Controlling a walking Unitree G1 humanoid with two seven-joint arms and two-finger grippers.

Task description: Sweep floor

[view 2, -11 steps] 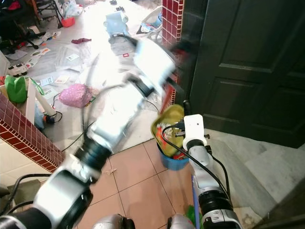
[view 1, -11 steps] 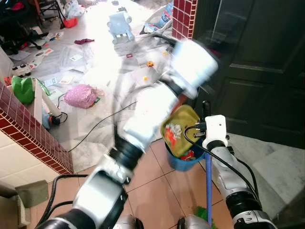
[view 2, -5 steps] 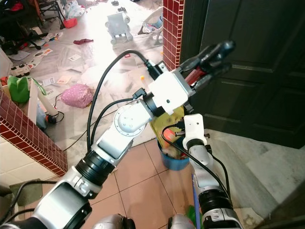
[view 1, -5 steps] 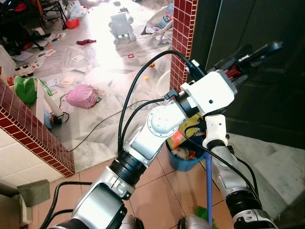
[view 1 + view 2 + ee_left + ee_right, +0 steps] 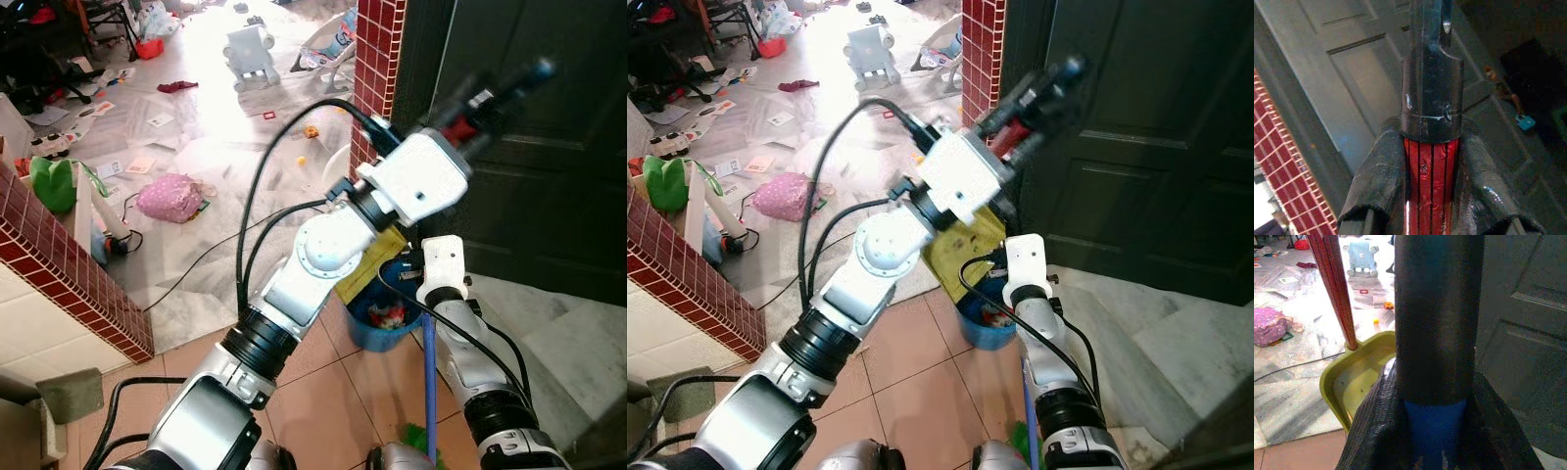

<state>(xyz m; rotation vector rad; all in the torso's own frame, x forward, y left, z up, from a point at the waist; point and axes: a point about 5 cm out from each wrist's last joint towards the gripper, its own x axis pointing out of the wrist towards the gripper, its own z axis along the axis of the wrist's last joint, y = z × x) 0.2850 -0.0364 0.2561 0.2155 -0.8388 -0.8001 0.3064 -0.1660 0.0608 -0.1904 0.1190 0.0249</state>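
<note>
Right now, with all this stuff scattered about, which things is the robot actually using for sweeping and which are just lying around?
In use:
- yellow-green dustpan, red handle in left gripper, tilted over the bin
- blue bin holding swept scraps
- blue broom handle in right gripper

Lying about:
- pink bag
- light blue toy
- green toy
- cards
</note>
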